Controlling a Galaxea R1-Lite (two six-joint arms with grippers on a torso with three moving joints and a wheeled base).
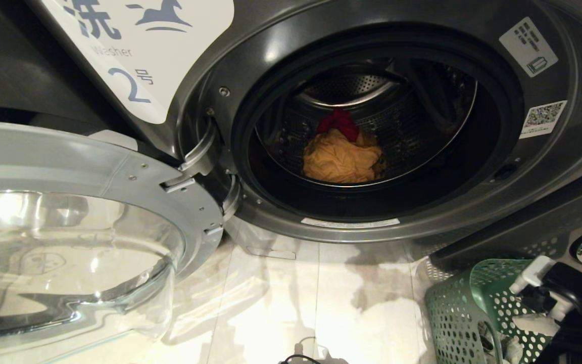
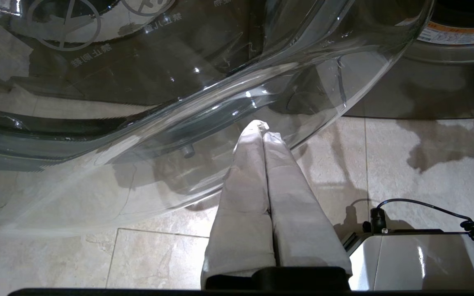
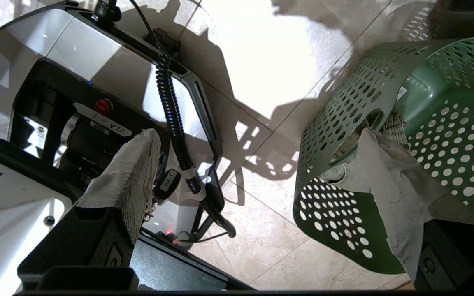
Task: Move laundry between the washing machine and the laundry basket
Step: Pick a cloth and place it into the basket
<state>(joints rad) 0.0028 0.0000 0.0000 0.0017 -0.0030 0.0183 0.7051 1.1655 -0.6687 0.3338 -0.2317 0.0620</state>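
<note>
Gaping right pincer [image 3: 257, 164] by laundry basket [image 3: 344, 102]; left pincer [image 2: 263, 127] closed; "Washer 2" label [image 1: 134, 55].

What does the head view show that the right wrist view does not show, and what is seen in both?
Only the head view shows the washing machine marked "2", its open door, and the yellow-orange garment with the magenta-red garment behind it in the drum.

Only the right wrist view shows both of the right gripper's cloth-wrapped fingers, spread wide apart and holding nothing, plus the robot's base with a coiled cable.

Both show the green laundry basket with cloth inside, part of the right gripper, and the tiled floor.
</note>
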